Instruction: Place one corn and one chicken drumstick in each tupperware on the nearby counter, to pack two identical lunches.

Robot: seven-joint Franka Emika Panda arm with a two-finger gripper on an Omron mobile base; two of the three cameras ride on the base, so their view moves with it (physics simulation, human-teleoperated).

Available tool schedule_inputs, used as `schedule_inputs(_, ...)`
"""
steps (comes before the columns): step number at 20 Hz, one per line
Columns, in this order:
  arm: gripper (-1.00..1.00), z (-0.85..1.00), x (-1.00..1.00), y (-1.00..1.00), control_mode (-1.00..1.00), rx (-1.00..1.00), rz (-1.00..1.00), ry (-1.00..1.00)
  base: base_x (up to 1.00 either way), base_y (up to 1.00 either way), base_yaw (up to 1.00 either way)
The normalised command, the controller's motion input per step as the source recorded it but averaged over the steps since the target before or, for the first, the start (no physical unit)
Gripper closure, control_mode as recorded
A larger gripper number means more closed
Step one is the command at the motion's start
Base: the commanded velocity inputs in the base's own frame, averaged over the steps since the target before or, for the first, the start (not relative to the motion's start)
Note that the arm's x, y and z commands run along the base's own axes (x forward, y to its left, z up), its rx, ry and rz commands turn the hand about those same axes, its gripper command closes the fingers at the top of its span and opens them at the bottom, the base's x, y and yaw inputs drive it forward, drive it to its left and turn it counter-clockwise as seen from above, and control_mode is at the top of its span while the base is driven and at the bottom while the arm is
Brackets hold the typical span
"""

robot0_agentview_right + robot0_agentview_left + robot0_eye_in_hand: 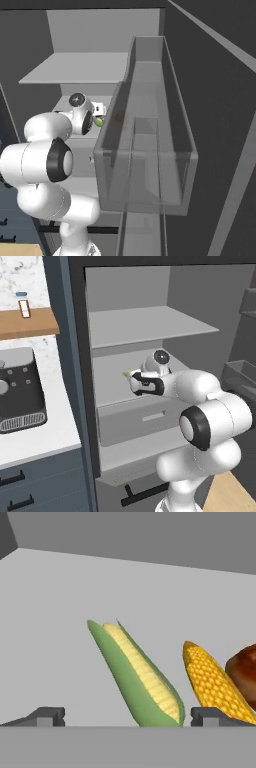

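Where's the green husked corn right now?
In the hand view the green husked corn lies on the grey fridge shelf between the open gripper's fingertips, just left of the yellow corn and the chicken drumstick.

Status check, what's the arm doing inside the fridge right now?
Gripper jaws open, nothing held. Husked corn lines up between the fingertips, on the fridge shelf. Yellow corn and chicken drumstick close beside it.
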Motion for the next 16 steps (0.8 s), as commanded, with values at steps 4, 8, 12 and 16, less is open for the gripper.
schedule_inputs(4, -1.0, -0.16, 0.38, 0.09, -1.0, 0.0, 0.0, 0.0, 0.0, 0.0, 0.0)
schedule_inputs(8, -1.0, -0.16, 0.33, 0.1, -1.0, 0.0, 0.0, 0.0, 0.0, 0.0, 0.0)
schedule_inputs(12, -1.0, -0.17, 0.17, 0.01, -1.0, 0.0, 0.0, 0.0, 0.0, 0.0, 0.0)
schedule_inputs(16, -1.0, -0.19, 0.08, 0.0, -1.0, 0.0, 0.0, 0.0, 0.0, 0.0, 0.0)
